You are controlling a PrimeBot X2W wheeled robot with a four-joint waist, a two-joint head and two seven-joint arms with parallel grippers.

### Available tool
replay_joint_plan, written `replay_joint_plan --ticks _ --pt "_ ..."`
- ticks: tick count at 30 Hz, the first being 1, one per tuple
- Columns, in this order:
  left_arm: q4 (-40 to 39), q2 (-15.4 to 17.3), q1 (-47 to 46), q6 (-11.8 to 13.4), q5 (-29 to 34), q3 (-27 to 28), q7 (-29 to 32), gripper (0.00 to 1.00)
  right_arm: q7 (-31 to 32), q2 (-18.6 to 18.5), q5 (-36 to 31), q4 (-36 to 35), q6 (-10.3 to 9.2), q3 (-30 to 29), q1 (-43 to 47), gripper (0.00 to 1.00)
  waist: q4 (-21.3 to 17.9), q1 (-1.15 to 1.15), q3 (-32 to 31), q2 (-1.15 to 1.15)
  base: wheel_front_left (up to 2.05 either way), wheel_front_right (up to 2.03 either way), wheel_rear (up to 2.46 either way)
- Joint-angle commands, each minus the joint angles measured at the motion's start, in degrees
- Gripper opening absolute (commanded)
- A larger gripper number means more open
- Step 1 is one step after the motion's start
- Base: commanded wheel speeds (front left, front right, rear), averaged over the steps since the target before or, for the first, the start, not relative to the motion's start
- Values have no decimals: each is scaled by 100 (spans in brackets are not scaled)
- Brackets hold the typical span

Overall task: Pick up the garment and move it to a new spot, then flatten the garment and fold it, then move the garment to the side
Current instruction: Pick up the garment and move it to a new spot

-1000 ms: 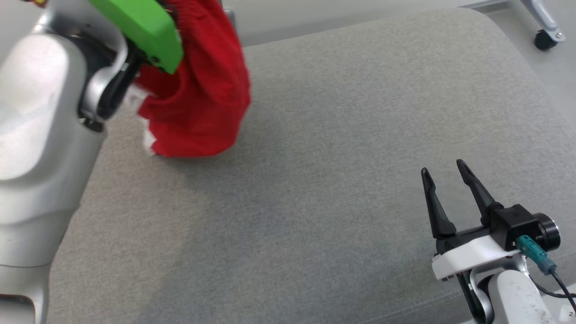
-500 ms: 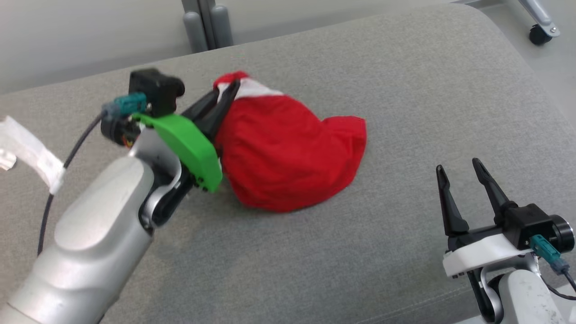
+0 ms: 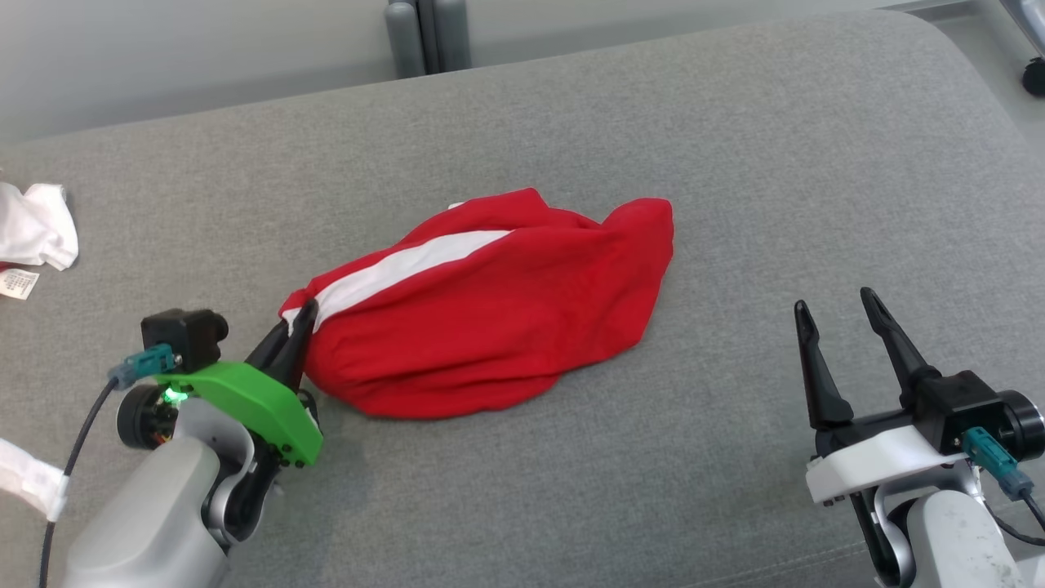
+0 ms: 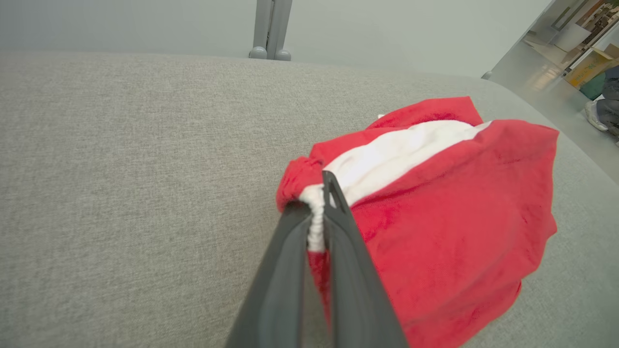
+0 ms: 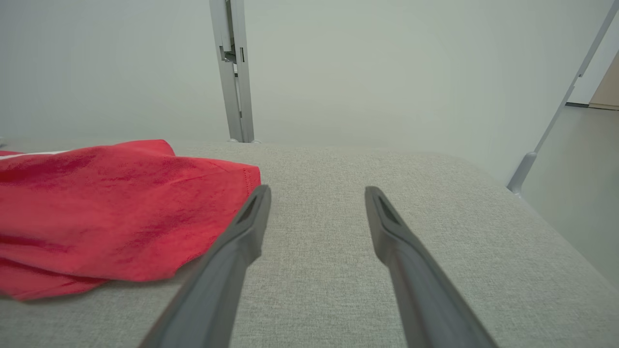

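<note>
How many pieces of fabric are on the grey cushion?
2: red garment at centre, pinched by the left gripper; white cloth at the far-left edge, partly cropped.

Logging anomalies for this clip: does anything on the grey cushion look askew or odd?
The red garment with a white stripe lies bunched, one end pinched in the left gripper. A crumpled white cloth sits far left.

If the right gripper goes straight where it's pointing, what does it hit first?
Probably nothing nearby: the right gripper points over bare cushion, the red garment lying off to its left.
</note>
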Motion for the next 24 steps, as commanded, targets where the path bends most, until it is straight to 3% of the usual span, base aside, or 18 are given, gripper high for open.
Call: replay_joint_plan --ticks 1,6,8,10,16,24 --pt "100 -1 137 14 -43 23 -80 0 -28 -18 -34 6 -6 -1 66 100 59 0 -6 0 0 0 0" --pt "376 -227 335 -12 -140 87 -349 2 -28 -19 -51 34 -6 15 88 100 148 0 -55 0 0 0 0" --pt "460 -331 423 -23 -151 129 -463 47 -28 -19 -80 42 -6 36 104 100 184 0 -95 0 0 0 0" --pt "528 -421 516 -39 -124 172 -540 100 -28 -20 -96 54 -6 45 121 100 215 0 -153 0 0 0 0" --pt "511 -640 860 -17 163 533 -643 100 -28 -19 -145 94 -6 66 210 100 292 0 -387 0 0 0 0" --pt "-404 -993 1758 196 1468 1589 -630 100 -28 -19 -209 102 -6 54 403 100 394 0 -767 0 0 0 0"
